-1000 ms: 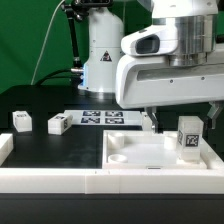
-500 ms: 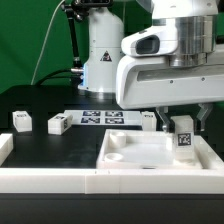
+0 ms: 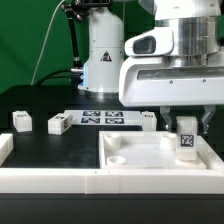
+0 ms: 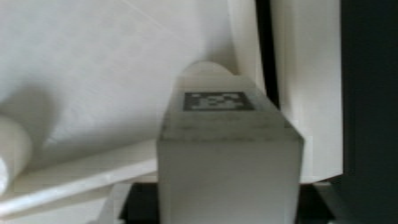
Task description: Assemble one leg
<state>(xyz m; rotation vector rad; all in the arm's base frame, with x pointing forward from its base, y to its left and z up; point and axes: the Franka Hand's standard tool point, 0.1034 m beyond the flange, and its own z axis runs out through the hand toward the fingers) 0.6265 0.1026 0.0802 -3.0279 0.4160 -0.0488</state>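
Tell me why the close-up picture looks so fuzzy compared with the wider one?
Wrist view: the leg fills the lower middle of the frame, probably too near the lens, so it is soft and its tag smeared. Exterior view: evenly lit and sharper, the marker board tags crisp, though the gripper and the large white square piece look rather bright.

Arm hangs vertical near the worktop's front edge, toward the exterior view's right. Wrist straight, gripper [image 3: 186, 128] pointing down. Fingers [image 3: 166, 122] closed on the leg [image 3: 186, 142], holding it upright.
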